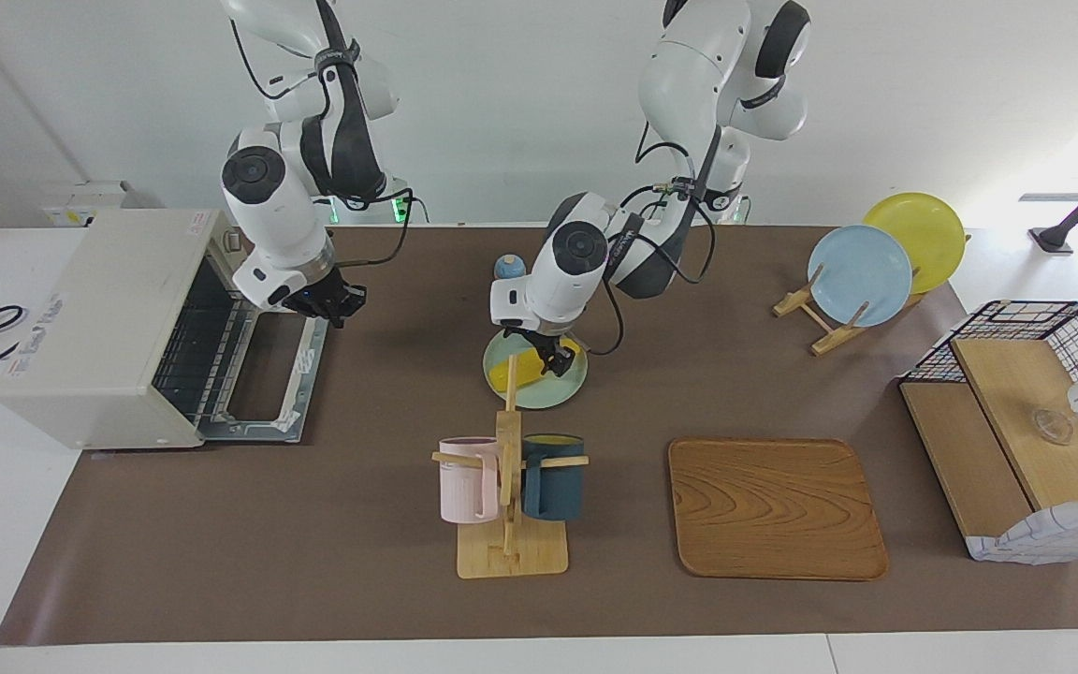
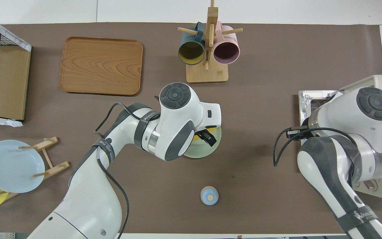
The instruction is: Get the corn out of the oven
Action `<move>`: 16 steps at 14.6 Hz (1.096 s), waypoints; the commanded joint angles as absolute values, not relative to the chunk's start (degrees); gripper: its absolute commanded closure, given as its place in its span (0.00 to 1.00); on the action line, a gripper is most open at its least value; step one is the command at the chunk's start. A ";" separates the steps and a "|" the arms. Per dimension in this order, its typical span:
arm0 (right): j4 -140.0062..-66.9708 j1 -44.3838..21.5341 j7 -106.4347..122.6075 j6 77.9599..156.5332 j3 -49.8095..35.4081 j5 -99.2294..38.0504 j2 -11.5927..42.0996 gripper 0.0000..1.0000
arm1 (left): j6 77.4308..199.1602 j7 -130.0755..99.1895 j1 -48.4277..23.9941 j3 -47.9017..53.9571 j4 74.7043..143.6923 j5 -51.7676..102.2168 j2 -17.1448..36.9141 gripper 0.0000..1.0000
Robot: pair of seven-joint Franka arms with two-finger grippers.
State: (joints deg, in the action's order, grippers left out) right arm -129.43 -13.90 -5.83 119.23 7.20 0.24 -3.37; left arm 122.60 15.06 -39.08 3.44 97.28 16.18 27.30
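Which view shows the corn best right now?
The facing view: the corn lies on the green plate under the left gripper. In the overhead view the left arm covers it, leaving a yellow sliver.

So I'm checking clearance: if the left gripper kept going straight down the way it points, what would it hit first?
Probably the corn lying on the pale green plate. The left gripper hangs open right over it, pointing down, with no gap I can make out.

Left pincer [image 1: 553, 360] open; right pincer [image 1: 338, 307] closed
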 commanded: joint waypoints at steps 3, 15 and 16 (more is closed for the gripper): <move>-139.21 -13.80 -7.29 129.63 7.03 2.19 -4.05 1.00 | 127.26 16.00 -39.90 2.90 102.21 15.64 25.93 0.00; -144.58 -11.96 -8.79 131.13 7.21 8.87 -5.62 1.00 | 124.46 10.02 -39.03 3.16 100.28 17.31 24.53 1.00; -145.02 -11.34 -8.96 131.65 7.21 9.57 -5.71 1.00 | 122.97 9.93 -38.68 2.90 100.37 18.88 23.13 1.00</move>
